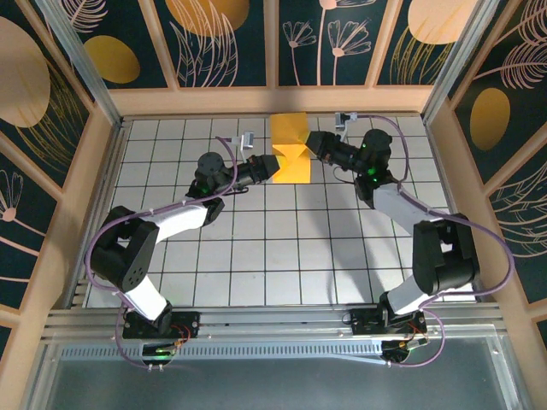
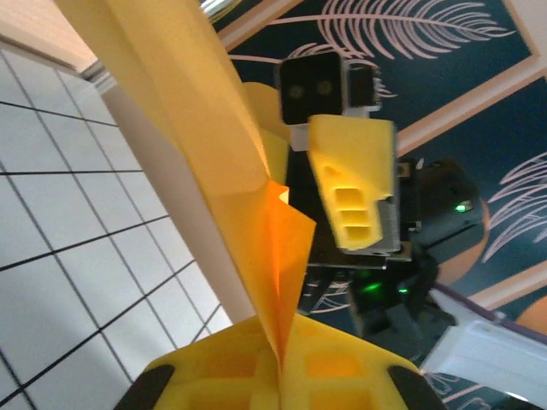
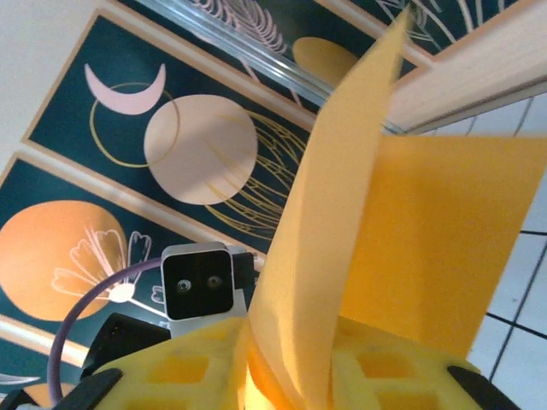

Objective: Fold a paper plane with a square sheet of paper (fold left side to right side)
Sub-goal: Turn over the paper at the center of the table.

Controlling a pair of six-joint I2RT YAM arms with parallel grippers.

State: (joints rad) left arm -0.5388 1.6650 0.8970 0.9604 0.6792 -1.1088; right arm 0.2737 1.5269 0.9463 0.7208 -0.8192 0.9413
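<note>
One orange-yellow sheet (image 1: 292, 162), buckled upward, perhaps half-folded

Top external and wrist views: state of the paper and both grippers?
square sheet of paper: partly folded, creased, held up by the left gripper.
left gripper: shut on the sheet's edge.
right gripper: opening at the sheet's other side.

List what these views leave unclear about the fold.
- Top external: grip of left gripper and right gripper on the square sheet of paper, too small.
- Left wrist: sheet's upper edge, cut off by the frame.
- Right wrist: whether edges align, hidden by the raised flap.
</note>
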